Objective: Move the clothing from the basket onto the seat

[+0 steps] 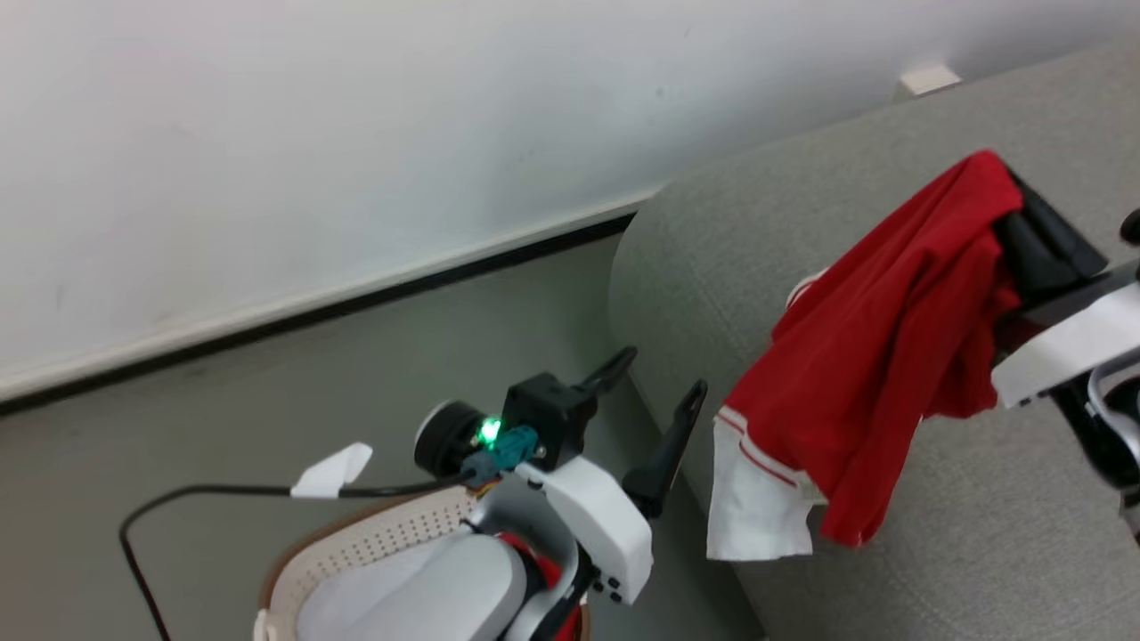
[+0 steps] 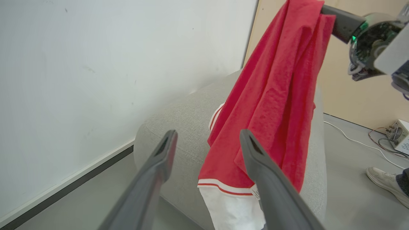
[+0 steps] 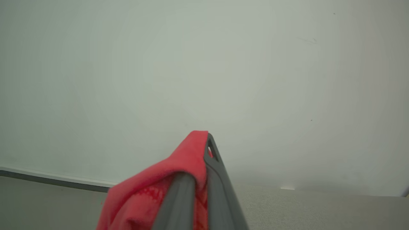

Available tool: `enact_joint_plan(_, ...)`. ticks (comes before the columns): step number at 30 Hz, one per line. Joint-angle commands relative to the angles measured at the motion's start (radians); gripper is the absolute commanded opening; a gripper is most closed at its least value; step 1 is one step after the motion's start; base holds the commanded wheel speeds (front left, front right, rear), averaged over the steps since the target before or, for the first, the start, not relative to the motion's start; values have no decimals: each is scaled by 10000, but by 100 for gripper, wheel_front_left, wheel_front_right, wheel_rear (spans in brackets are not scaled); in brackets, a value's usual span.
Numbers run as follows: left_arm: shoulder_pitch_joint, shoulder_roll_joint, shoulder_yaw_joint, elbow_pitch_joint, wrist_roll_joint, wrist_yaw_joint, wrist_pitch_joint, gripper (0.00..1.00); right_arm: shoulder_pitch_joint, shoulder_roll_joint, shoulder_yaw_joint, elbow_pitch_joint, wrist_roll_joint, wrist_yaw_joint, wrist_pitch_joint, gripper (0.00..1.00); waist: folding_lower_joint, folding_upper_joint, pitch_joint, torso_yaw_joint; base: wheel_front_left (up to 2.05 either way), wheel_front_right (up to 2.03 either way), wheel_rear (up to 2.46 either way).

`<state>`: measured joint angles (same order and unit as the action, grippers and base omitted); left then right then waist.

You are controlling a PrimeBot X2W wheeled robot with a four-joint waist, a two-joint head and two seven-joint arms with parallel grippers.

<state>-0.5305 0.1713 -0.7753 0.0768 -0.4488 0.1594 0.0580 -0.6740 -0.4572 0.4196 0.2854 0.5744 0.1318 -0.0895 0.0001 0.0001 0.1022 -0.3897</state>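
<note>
A red garment of the clothing with a white panel and striped trim hangs over the grey seat, pinched at its top by my right gripper, which is shut on it. In the right wrist view the red fabric drapes over my closed fingers. My left gripper is open and empty, just left of the seat's edge and above the basket. The left wrist view shows its two fingers spread, with the hanging garment beyond them. More red cloth peeks from the basket under my left arm.
A white wall with a dark skirting strip runs behind the grey floor. A black cable with a white tag hangs from my left gripper's wrist by the basket. A person's shoe and a small electronics box are on the floor past the seat.
</note>
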Motion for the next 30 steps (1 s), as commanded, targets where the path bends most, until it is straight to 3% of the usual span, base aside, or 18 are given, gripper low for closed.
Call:
enact_joint_plan(1,-197,106,30,-61,126,-23,52,100,-206,76,-114,-31,-102,-19,-9,0,-1,-1,527,237,0,0,0)
enact_joint_plan(9,-1452,153,-7,-432,495,-250,399,100,-2050,-199,-1626,513,-480,-19,272,0,-1,-1,2312,831,0,0,0)
enact_joint_plan(21,-2563,390,69,-725,846,-463,557,100,-5936,-1712,-3774,2826,-1751,-21,1153,0,-1,-1,4043,1352,0,0,0)
enact_joint_plan(26,-2651,452,86,-820,900,-393,610,100,-5938,-2112,-4521,4395,-2291,-19,1177,0,-1,-1,4542,1526,0,0,0)
enact_joint_plan(30,-2503,546,-12,-790,923,-396,681,100,-5164,-1757,-5031,5868,-2607,-21,798,0,-1,-1,4702,1581,0,0,0)
